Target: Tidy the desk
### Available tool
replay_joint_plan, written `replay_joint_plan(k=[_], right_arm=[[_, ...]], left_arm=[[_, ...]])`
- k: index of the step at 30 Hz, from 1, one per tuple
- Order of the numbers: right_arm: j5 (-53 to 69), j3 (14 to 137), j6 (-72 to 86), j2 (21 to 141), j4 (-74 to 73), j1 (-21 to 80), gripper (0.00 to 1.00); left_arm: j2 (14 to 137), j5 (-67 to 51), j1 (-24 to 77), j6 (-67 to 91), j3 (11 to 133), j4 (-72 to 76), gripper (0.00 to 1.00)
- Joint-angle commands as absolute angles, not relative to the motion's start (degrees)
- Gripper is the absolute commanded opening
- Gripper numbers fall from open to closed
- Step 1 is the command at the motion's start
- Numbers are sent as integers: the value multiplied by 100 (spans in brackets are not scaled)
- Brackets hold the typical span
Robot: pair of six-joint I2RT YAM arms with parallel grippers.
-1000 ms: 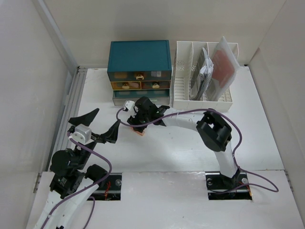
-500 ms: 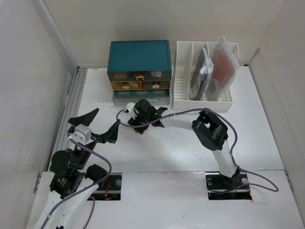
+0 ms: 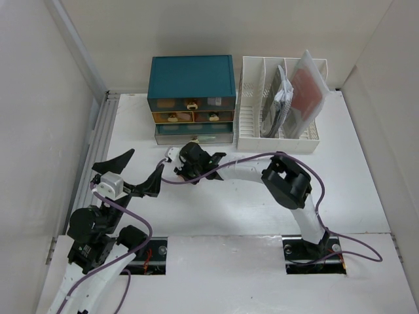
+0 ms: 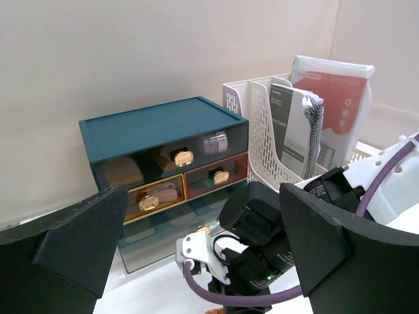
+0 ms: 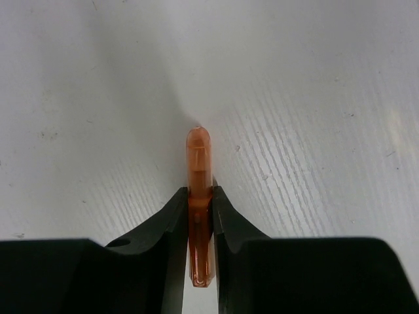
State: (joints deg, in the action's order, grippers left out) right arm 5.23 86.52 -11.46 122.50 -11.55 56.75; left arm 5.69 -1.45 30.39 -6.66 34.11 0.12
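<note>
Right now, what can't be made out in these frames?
- The orange piece: in top external it is hidden under the right gripper. In right wrist its near end is pinched between the fingers, so what it is stays unclear.
- The drawer cabinet contents: in left wrist the tinted fronts blur them, and the right arm covers the bottom drawer.
- The papers in the file rack: in top external the print is too small.

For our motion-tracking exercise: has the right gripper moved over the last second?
Yes. The right gripper moved slightly down, toward the table.
</note>
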Motion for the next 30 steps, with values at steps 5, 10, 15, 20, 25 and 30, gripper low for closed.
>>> replay_joint_plan(k=[5,10,15,20,25,30], right_arm=[[-488,9395,-1888,12147,-1529,5713,0],[-1300,10026,-2810,11874,-1345,5450,0],[-1624,10414,-3822,11926,-1397,5169,0],[-1626,10555,-4148,12040,-1458,5001,0],[-1626,10802,-4219,12269,-1521,4808,0],[-1477,10969,-4271,12454,-1644,4509,0]], left_arm=[[492,-123,3067,-694,3375,220,100],[492,-123,3067,-694,3375,220,100],[492,-123,3067,-694,3375,220,100],[492,-123,3067,-694,3375,220,100],[492,-123,3067,-694,3375,220,100],[492,-123,3067,-694,3375,220,100]])
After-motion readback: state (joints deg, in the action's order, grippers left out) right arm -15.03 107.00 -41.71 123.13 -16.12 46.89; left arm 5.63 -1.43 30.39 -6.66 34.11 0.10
